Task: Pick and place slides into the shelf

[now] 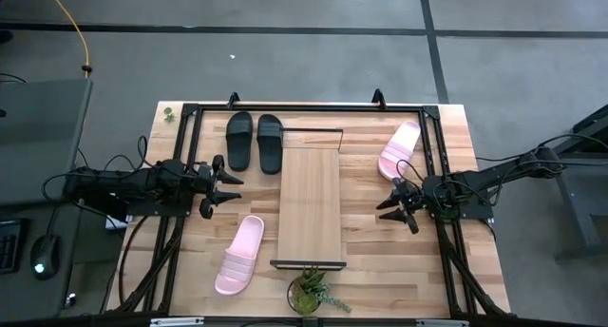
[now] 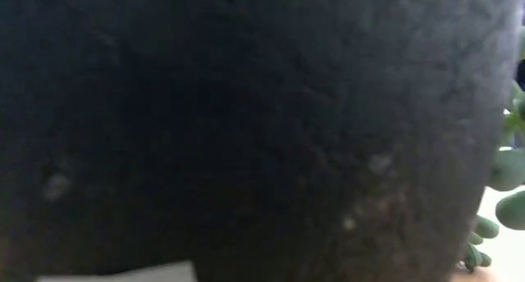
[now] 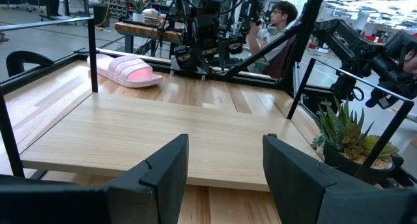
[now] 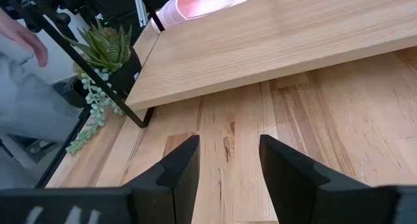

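Note:
The shelf (image 1: 309,208) is a light wood plank on thin black end bars in the middle of the table. The black pair (image 1: 252,140) lies side by side at the shelf's far left. One pink slide (image 1: 399,148) lies to the shelf's far right, the other (image 1: 239,254) to its near left. My left gripper (image 1: 234,188) hovers open left of the shelf, facing the plank (image 3: 163,129). My right gripper (image 1: 383,194) hovers open right of the shelf, above bare tabletop (image 4: 228,146). The left wrist view shows the far pink slide (image 3: 127,71) past the plank, and the right wrist view the near one (image 4: 195,6).
A potted succulent (image 1: 312,291) stands at the shelf's near end, and its dark pot (image 2: 246,134) fills the low view. Black frame bars (image 1: 304,106) run along the table's edges. A person (image 3: 280,15) sits beyond the table, and a hand (image 4: 26,35) shows near the plant.

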`<action>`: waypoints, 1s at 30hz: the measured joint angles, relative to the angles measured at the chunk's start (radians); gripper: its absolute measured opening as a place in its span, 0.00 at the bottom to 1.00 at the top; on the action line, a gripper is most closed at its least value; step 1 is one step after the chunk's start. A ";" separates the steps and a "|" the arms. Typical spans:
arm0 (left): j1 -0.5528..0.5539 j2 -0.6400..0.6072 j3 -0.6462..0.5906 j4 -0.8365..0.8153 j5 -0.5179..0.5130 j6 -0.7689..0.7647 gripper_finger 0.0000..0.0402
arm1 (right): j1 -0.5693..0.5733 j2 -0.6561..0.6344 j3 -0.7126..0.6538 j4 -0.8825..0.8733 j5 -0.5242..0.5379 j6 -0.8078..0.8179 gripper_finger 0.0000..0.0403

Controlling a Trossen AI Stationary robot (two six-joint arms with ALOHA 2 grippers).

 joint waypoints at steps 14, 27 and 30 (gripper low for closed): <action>0.000 0.000 0.000 0.000 0.000 0.000 0.45 | 0.000 0.000 0.000 -0.004 0.007 -0.273 0.38; 0.000 0.000 0.000 0.000 0.000 0.000 0.45 | 0.000 0.000 0.000 0.017 0.003 -0.163 0.38; 0.000 0.000 0.000 0.009 0.000 -0.081 0.45 | 0.000 0.000 0.000 0.079 0.003 -0.066 0.38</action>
